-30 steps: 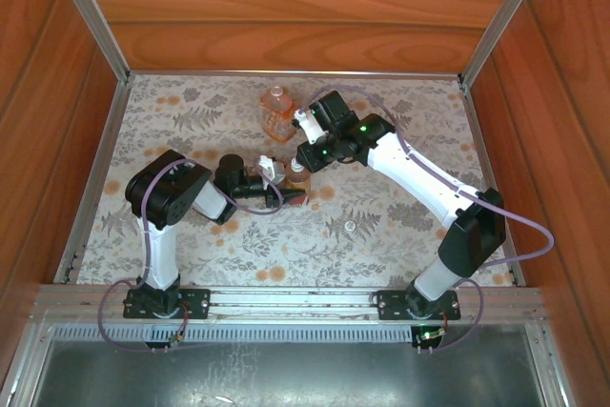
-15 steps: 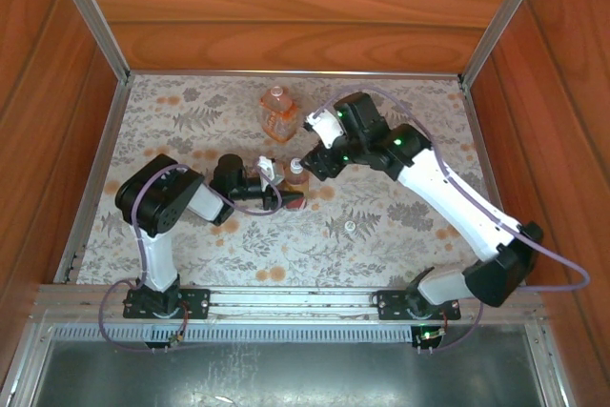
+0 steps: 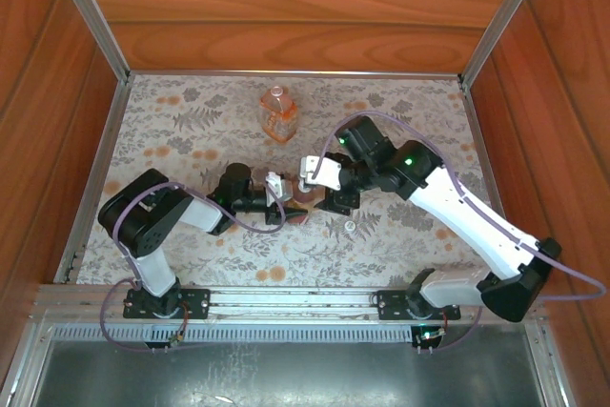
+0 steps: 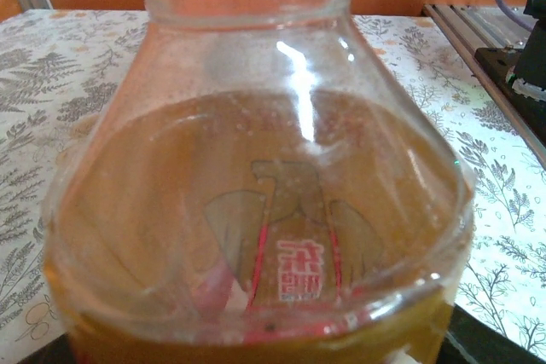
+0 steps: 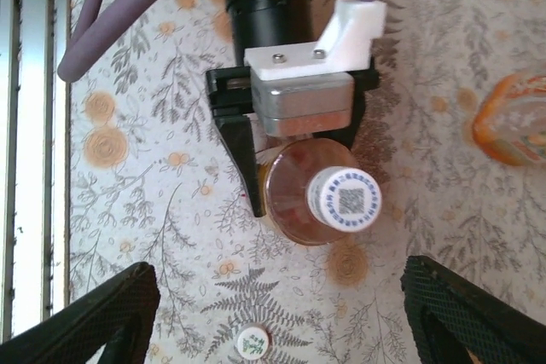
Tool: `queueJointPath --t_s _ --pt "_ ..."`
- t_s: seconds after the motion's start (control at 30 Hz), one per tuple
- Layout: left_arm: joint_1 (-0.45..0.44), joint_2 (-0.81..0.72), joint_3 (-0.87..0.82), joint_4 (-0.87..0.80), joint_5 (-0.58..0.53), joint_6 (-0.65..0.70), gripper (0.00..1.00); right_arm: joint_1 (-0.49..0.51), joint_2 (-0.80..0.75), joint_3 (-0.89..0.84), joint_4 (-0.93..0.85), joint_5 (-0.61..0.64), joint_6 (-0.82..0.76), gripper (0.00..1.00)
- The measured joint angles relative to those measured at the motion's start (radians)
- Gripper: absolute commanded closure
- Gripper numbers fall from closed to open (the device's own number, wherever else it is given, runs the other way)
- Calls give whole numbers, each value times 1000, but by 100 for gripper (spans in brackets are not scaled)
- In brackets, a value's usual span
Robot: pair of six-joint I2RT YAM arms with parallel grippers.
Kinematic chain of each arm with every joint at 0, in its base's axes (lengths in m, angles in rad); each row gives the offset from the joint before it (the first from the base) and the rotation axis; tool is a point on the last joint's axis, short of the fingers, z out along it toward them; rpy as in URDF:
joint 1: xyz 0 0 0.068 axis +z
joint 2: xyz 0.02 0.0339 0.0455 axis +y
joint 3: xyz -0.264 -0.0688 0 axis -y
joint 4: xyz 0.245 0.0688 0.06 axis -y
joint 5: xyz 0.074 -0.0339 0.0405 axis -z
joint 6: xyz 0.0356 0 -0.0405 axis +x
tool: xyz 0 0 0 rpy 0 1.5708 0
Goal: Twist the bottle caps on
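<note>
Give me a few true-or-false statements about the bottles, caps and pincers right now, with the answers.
1. The left pincer is shut on the slim bottle. True.
2. The slim bottle's neck is bare. False: a cap with a printed code sits on it.
3. The right pincer grips a cap. False: it is open, holding nothing.
4. A loose cap lies on the table. True.
5. The wide bottle touches the slim one. False: it stands apart, farther back.
</note>
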Motion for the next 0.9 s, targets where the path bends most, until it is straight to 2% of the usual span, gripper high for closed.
queueJointPath --t_s 0.1,0.37,0.47,0.7,0.9 --pt "-11 -2 0 -7 -2 34 44 15 48 33 -19 8 -36 33" --pt "-22 -24 0 -51 -2 103 44 16 114 54 -39 27 -99 40" --pt "-23 -29 0 -62 -2 115 44 16 138 75 -51 32 -111 47" --pt "-30 -43 0 -90 -3 135 44 16 179 115 -61 42 -134 46" --pt "-35 -51 0 -106 -3 143 44 16 216 126 -79 52 -142 49"
